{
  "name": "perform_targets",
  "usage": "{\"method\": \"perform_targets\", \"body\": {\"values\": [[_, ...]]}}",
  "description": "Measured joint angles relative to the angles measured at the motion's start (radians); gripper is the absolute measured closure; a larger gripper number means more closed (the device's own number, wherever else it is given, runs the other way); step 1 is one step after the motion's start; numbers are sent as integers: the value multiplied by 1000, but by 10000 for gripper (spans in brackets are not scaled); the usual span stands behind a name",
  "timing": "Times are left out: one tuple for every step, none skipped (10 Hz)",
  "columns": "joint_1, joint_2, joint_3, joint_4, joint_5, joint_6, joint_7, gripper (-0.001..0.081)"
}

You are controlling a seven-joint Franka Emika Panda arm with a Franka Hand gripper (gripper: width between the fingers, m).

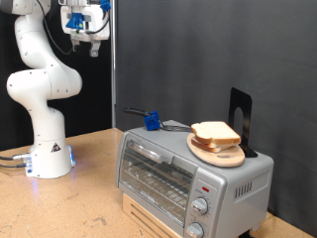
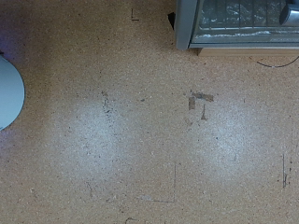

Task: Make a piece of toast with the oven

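Looking across the exterior view first, the pincer (image 1: 83,42) hung high at the top of the arm, well apart from the oven (image 1: 188,174) at the view's lower right. Its fingers were parted, and nothing showed between them. The piece of toast (image 1: 215,132) lay on a round wooden plate (image 1: 217,154) on top of the oven, seemingly above a second slice. The glass door was shut, and the wire rack behind it appeared bare, so no bread had gone in. A small blue object (image 1: 152,121) sat at the oven's far top edge, and a dark upright stand (image 1: 241,119) stood behind the plate. To do this stage well, I judged the arm needed a long, unhurried descent, coming in clear of the plate so the slices were not nudged off.

In the wrist view, no fingers showed. The worktop (image 2: 140,131) filled the picture, with the oven's front in one corner.
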Motion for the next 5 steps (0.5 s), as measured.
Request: {"method": "perform_targets", "body": {"values": [[3, -1, 0, 0, -2, 1, -70, -2], [12, -4, 0, 1, -34, 11, -178, -2], [22, -7, 0, 1, -79, 28, -285, -2], [26, -8, -6, -4, -118, 74, -396, -2], [27, -7, -17, -22, -172, 138, -504, -2]]}}
